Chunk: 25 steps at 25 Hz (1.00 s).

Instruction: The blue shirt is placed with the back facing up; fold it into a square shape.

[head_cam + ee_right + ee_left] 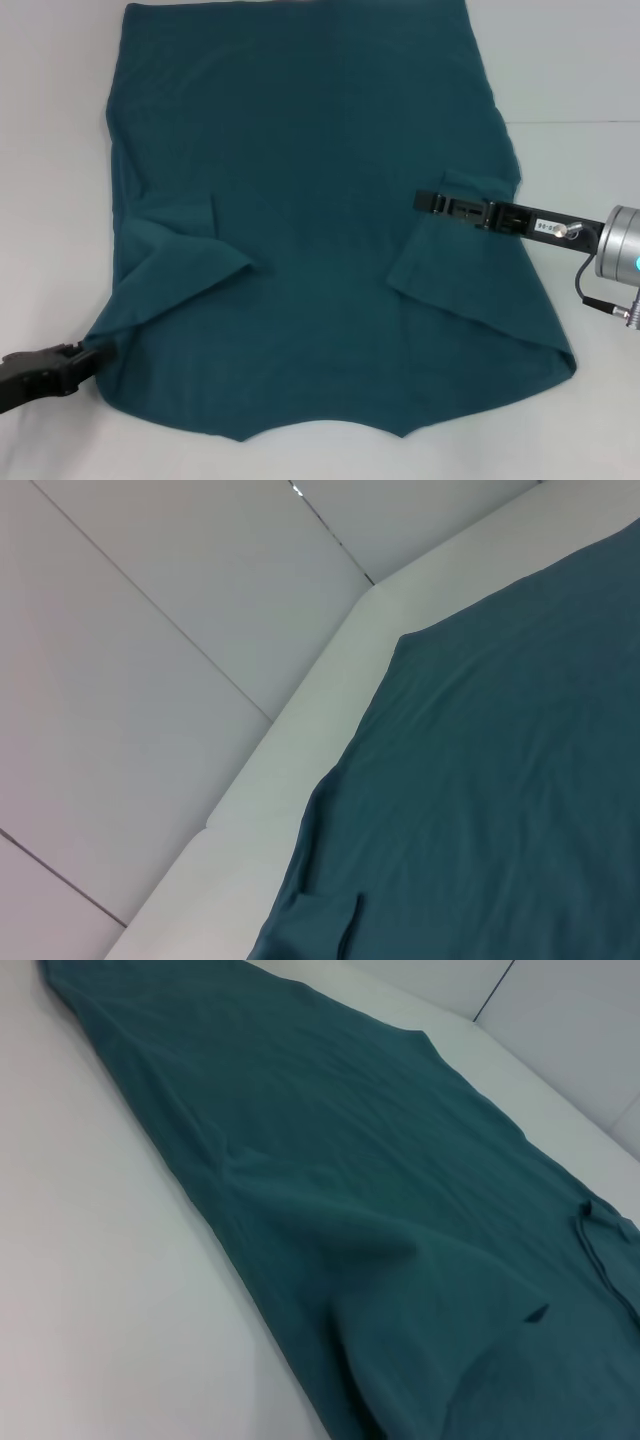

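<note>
The blue shirt (320, 200) lies flat on the white table (50, 200) with both sleeves tucked inward, the left gripper (85, 362) at its near-left corner and the right gripper (428, 201) over the right sleeve, seemingly mid-fold; I cannot tell either's jaw state.

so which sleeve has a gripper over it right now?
The right sleeve: the right gripper reaches in above it. The left sleeve lies uncovered; the left gripper sits at the shirt's near-left corner.
</note>
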Each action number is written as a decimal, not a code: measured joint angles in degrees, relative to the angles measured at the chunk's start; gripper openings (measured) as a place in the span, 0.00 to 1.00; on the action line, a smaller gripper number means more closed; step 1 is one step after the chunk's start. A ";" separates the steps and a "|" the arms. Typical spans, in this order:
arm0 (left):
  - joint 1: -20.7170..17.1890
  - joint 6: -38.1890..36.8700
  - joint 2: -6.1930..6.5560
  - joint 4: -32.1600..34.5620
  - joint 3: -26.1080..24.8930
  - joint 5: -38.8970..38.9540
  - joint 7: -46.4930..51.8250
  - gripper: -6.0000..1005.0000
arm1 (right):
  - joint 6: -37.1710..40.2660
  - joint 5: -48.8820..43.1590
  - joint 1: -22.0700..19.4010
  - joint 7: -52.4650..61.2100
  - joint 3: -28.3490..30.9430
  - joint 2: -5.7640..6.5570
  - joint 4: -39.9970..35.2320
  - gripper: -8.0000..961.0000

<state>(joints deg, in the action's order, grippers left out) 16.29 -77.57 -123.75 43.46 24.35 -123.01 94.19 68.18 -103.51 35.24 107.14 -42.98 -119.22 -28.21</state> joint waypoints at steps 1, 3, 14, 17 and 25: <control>0.04 0.00 0.00 0.03 -0.01 -0.11 0.01 0.40 | -0.01 0.00 0.00 0.01 0.00 0.02 0.00 0.96; 0.05 0.02 0.00 0.12 -0.01 -0.18 0.10 0.32 | -0.02 -0.02 -0.02 0.05 0.00 0.07 0.00 0.96; -0.53 -0.50 -0.10 2.72 -0.76 -0.20 2.14 0.01 | 2.11 -1.89 -0.69 1.94 -0.57 2.07 -0.03 0.96; -0.50 -0.63 -0.08 2.74 -0.80 -0.07 2.35 0.01 | 4.35 -5.15 -1.67 5.58 -0.58 3.59 -0.56 0.96; -0.14 -1.04 -0.15 2.49 -0.88 0.31 2.47 0.01 | 5.67 -10.86 -6.42 15.03 -0.16 6.82 -3.08 0.96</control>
<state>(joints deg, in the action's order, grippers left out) 16.15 -78.62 -123.90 45.95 23.47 -122.70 96.65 73.85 -114.37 28.81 122.17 -43.13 -112.40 -31.30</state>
